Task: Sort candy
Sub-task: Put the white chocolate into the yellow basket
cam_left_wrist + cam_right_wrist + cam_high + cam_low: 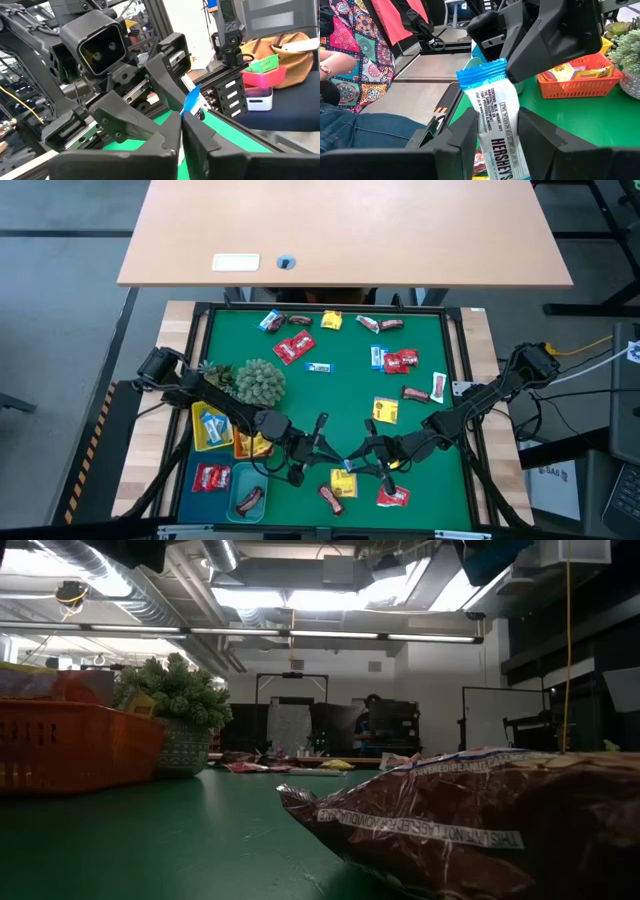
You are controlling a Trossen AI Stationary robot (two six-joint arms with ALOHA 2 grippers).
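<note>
A blue-and-white wrapped candy [496, 120] hangs between my two grippers above the near middle of the green mat [340, 340]. My left gripper [180, 131], also seen in the high view [338, 459], is shut on the candy's far blue end. My right gripper [496, 150], coming from the right [364, 460], holds its other part. Red, yellow, brown and blue-white candies [400, 361] lie scattered on the mat. Small trays [210, 427] with sorted candy stand at the near left. My left gripper pinches the crimped blue end [487, 71] of the wrapper between its two shut fingers, coming in level from the table's left. That end also shows just past the fingertips [192, 99]. The candy is clear of the mat. My right gripper holds the white printed part [500, 145] of the candy between its two fingers, one on each long side. The fingers come from the table's right and lie along the candy, which sticks out forward toward the left gripper, clear of the mat.
A spiky grey-green plant ball [258, 380] stands at the left behind the trays. An orange tray [70, 745] and a brown bar [470, 820] fill the low view. Yellow and red candies [343, 481] lie right under the grippers. A person sits beyond the table's edge [350, 125].
</note>
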